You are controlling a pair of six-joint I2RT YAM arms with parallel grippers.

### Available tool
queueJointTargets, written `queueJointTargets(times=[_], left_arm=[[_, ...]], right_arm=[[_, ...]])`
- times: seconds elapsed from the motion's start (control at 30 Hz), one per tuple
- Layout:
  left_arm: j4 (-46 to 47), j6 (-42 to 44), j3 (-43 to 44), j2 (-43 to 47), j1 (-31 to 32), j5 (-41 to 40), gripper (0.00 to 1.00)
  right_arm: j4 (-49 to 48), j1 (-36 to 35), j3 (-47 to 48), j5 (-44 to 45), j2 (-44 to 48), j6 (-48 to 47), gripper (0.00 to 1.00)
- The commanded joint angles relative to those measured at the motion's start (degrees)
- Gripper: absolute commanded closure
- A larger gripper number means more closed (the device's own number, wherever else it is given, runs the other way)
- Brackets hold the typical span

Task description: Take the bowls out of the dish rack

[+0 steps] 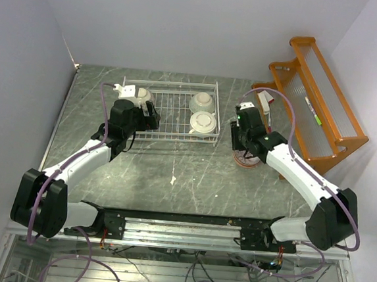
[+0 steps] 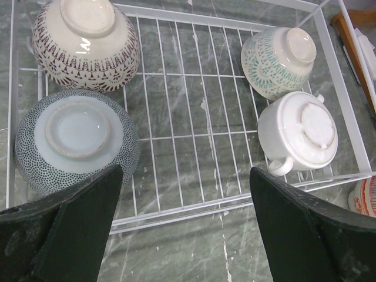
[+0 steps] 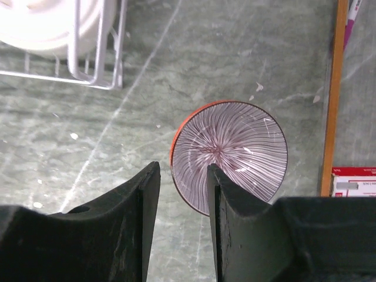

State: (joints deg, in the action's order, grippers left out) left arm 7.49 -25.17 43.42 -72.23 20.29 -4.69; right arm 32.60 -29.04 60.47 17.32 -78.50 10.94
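Observation:
The white wire dish rack (image 1: 170, 127) stands at the table's middle back and holds several upturned bowls. In the left wrist view these are a brown-patterned bowl (image 2: 86, 44), a dark dotted bowl (image 2: 76, 138), a teal-patterned bowl (image 2: 279, 61) and a cream bowl with a small handle (image 2: 299, 132). My left gripper (image 2: 185, 229) is wide open and empty above the rack's near rim (image 2: 194, 208). The red-and-white bowl (image 3: 235, 155) stands upright on the table right of the rack. My right gripper (image 3: 182, 173) is open just above it, jaws on either side of its left rim.
An orange wooden shelf rack (image 1: 317, 106) stands at the right, close to the red-and-white bowl (image 1: 247, 161), with a pen (image 1: 313, 112) on it. A red and white box (image 3: 352, 179) lies by its base. The rack's corner (image 3: 97, 70) is left of my right gripper.

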Motion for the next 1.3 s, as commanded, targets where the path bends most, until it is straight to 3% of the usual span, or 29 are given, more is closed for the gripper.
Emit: queueJointTargets(times=[0.0, 0.3, 0.57, 0.9, 1.27], left_arm=[[2.6, 1.8, -0.4, -0.1, -0.3, -0.2, 0.00], [6.6, 6.2, 4.9, -5.8, -0.1, -7.6, 0.01], [6.6, 8.8, 11.2, -14.5, 0.2, -12.8, 0.01], [4.4, 8.6, 24.9, -28.9, -1.9, -12.8, 0.01], [8.0, 14.2, 28.7, -33.9, -2.2, -18.4, 0.01]], right_arm=[[-6.3, 0.1, -2.6, -2.1, 3.6, 2.4, 0.62], [-22.2, 0.1, -12.5, -10.2, 10.6, 5.3, 0.58], [-23.8, 0.1, -14.7, -10.5, 9.9, 5.4, 0.55], [-25.8, 0.1, -17.0, -10.7, 9.0, 3.3, 0.55], [-27.6, 0.1, -17.2, -9.8, 5.4, 2.4, 0.55]])
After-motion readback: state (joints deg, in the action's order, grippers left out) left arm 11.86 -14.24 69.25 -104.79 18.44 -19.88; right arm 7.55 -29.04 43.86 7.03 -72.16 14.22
